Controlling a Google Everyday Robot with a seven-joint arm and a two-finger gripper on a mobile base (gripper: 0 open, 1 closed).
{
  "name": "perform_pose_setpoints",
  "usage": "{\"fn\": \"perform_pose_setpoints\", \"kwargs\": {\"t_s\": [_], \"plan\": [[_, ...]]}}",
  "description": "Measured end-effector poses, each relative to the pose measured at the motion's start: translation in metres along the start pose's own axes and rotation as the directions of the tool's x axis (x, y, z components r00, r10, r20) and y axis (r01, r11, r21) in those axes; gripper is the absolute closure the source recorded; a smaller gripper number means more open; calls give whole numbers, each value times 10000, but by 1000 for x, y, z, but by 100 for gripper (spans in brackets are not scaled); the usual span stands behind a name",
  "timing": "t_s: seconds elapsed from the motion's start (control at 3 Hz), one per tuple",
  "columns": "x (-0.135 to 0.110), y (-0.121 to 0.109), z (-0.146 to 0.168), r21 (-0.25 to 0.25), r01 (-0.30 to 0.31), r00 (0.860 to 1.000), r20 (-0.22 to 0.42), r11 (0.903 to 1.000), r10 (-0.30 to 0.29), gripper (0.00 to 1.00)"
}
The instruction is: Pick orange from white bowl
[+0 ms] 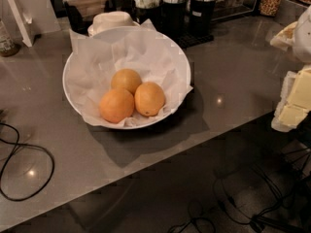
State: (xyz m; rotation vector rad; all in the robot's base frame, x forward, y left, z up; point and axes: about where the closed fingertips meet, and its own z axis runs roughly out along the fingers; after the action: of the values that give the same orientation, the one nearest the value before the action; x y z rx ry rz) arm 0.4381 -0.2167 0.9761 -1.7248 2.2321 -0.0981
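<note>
Orange (pixel 149 99) in white bowl (pixel 114 33) on glossy grey counter (pixel 233 72); pincer (pixel 296 101) at right edge (grip state unclear).

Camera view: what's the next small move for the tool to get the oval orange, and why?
Probably move the tool leftward in the view, toward the white bowl. It sits at the right edge, well apart from the orange, which lies on the bowl's right side, nearest the tool.

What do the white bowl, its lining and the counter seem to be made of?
The white bowl: likely glazed ceramic, smooth rim. The lining: thin paper, crumpled and creased. The counter: polished grey stone or laminate, showing light glints. The gripper, at the right edge, looks cream plastic.
</note>
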Motion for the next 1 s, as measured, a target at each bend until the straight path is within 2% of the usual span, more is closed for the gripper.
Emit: {"fn": "perform_pose_setpoints", "kwargs": {"t_s": [0.33, 0.67, 1.0], "plan": [[0, 0, 0, -2, 4, 10000, 3, 10000, -4, 0], [-18, 2, 15, -373, 726, 9955, 629, 9967, -702, 0], [-68, 16, 31, -948, 2650, 9532, 1761, 9596, -2458, 0]]}}
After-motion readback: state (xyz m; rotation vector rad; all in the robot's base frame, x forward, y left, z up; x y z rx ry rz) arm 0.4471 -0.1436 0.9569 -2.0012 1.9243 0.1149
